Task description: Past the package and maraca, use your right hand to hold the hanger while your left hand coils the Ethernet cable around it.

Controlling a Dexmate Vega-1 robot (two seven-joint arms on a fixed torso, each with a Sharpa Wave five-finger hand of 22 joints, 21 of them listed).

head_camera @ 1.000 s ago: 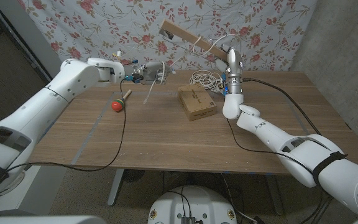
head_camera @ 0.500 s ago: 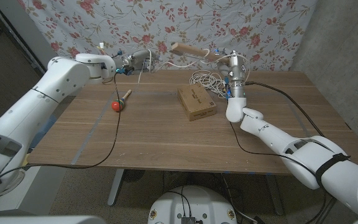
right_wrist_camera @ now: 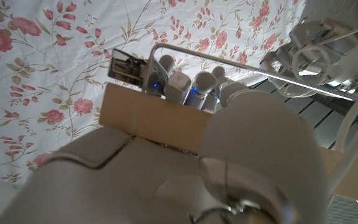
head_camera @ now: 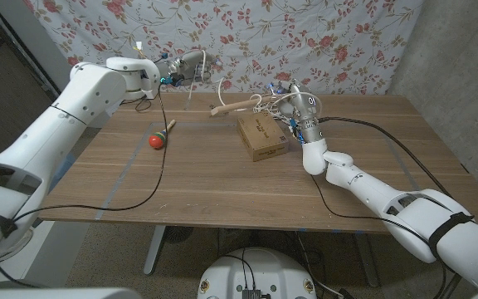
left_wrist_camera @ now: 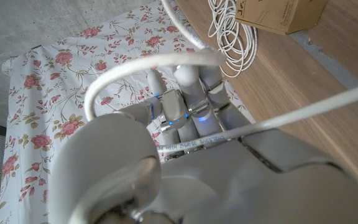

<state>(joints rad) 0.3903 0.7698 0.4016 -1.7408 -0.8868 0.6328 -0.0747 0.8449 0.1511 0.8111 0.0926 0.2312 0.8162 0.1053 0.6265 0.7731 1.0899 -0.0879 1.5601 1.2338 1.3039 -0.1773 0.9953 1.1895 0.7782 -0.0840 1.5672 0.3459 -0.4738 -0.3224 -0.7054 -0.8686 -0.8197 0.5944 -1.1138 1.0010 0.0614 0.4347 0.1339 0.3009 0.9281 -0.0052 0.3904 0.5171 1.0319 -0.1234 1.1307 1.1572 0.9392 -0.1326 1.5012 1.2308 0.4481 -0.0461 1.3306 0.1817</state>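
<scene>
- Wooden hanger is hanging above the far part of the table, past the cardboard package; its free end is tilting down toward the robot's left.
- Right hand is gripping the hanger's other end. In the right wrist view the fingers are wrapping over the flat wooden bar, with a metal wire part running past the fingertips.
- Right forearm is standing nearly upright from an elbow low over the table just beside the package; the upper arm is trailing back to the near right corner.
- Left hand is raised high in front of the floral backdrop, well apart from the hanger. It is holding the white Ethernet cable; the left wrist view is showing the cable crossing the palm and looping over the fingers.
- Left arm is stretching out from the near left corner, well clear of the tabletop.
- The rest of the cable is lying as a loose coil on the table behind the package, under the right hand.
- Maraca is lying on the left half of the table, red head toward the robot, below the left forearm.
- Near half of the table is showing bare wood; a thin black wire is trailing across its left side.
</scene>
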